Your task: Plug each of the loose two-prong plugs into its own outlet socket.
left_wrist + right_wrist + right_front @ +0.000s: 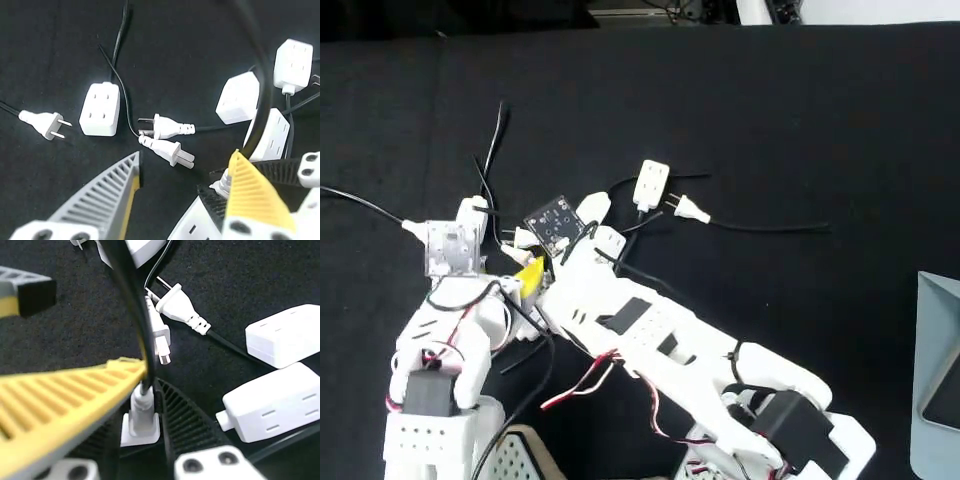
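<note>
My left gripper (186, 156) hangs open over two loose white plugs (167, 127) (167, 151) lying side by side on the black cloth. Beside them lie a white two-outlet socket (100, 109) and a third plug (45, 124). My right gripper (150, 385) is shut on a white plug (141, 416) whose black cable (127, 300) runs up from between the two black fingers (185, 425). Close by lie two white sockets (275, 402) (285, 335). In the high view both arms meet at centre left; a socket (651, 183) and a plug (690, 208) lie farther back.
More white sockets (239, 97) (294, 64) (270, 135) crowd close to the right arm's black fingers (250, 175). Black cables (490, 150) trail over the cloth. A grey tray (935, 370) stands at the right edge.
</note>
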Controlling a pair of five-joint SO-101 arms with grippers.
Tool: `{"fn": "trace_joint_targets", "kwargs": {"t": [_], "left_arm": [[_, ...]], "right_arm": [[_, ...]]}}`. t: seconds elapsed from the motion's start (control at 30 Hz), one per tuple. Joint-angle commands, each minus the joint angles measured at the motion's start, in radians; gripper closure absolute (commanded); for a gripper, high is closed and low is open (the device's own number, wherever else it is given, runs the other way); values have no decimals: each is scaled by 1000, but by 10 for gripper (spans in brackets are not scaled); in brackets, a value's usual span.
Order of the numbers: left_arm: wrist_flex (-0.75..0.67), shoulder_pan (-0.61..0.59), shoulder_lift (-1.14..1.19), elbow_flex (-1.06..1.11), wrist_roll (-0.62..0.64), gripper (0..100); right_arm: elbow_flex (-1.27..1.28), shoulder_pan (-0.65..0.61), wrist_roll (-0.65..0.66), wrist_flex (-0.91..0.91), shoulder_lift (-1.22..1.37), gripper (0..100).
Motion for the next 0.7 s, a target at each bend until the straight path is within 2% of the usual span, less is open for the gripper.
{"fn": "trace_joint_targets", "kwargs": {"t": [0.0, 0.33, 0.53, 0.67], "left_arm": [[9, -7, -57, 1, -11, 717], [9, -128, -78, 7, 18, 717], [2, -131, -78, 30, 23, 717], [2, -133, -78, 41, 23, 717]], "right_arm": [[47, -25, 11, 6, -1, 986], [24, -26, 17, 112, -2, 986], [7, -26, 44, 166, -2, 985], [-67, -23, 46, 276, -2, 982]]}}
